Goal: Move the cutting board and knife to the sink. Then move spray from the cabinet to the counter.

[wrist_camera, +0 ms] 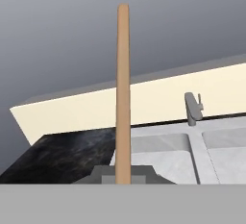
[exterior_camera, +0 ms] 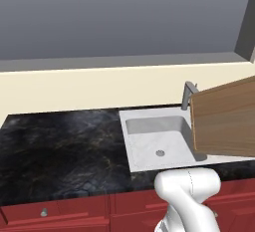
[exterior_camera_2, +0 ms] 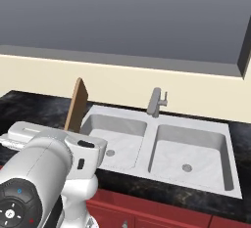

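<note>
Light-tan wood marks the cutting board (exterior_camera_2: 77, 105), which is held on edge, pinched by the tool (wrist_camera: 123, 179), above the left basin of the sink (exterior_camera_2: 162, 146). It has not yet been set down. The knife and the spray are judged still to be moved; the counter (exterior_camera: 60, 146) lies beside the sink.

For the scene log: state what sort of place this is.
A rendered kitchen, most likely: a two-basin sink with a faucet, set in a black veined counter over red drawer fronts. A cutting board stands on edge above the sink.
</note>
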